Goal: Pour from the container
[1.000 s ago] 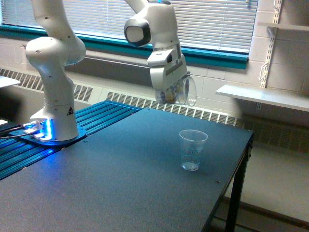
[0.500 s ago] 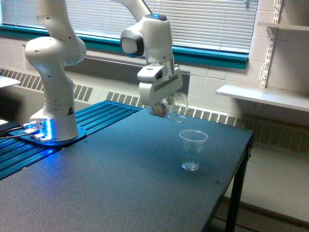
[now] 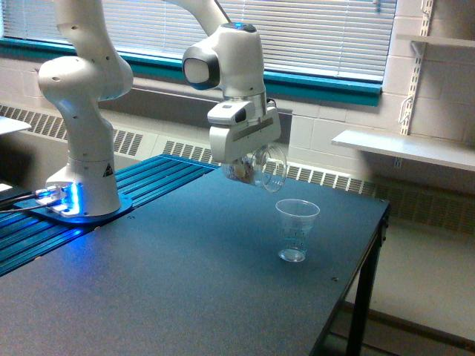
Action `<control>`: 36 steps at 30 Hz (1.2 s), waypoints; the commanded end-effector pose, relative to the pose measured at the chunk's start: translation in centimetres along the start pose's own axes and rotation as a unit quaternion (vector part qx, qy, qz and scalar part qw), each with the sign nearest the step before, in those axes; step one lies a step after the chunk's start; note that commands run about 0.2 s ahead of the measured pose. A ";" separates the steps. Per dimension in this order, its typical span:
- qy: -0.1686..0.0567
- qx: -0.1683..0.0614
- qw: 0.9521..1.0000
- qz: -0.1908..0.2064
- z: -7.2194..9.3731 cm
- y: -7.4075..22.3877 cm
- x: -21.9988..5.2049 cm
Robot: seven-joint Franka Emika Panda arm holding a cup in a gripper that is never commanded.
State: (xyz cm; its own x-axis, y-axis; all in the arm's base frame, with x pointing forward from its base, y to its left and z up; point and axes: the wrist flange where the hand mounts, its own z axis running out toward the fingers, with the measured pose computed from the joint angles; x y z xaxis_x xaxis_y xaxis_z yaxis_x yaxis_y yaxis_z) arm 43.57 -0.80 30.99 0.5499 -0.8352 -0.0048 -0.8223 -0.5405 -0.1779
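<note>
End effector [image 3: 246,165] grips the clear pitcher [image 3: 267,167], tilted on its side. It hangs above the table [image 3: 185,289], up-left of the upright cup [image 3: 296,230].

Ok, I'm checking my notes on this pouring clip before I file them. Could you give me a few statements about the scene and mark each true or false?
1. The gripper holds a clear container in the air. True.
2. The small clear cup lies on its side. False: it stands upright on the dark table.
3. The container is tilted, its open mouth turned towards the exterior view's right. True.
4. The container's rim touches the cup. False: it hangs above and to the exterior view's left of the cup, apart from it.
5. The arm's base stands at the exterior view's right. False: it is at the left, lit blue.
</note>
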 end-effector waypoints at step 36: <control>-0.019 -0.097 0.994 0.043 1.1 -3.9 -0.4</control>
State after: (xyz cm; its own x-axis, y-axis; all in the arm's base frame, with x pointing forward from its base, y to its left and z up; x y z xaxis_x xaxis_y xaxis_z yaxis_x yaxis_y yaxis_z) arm 46.45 1.77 30.48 0.5423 -0.8391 -0.0417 -0.8399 -0.5428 -0.0013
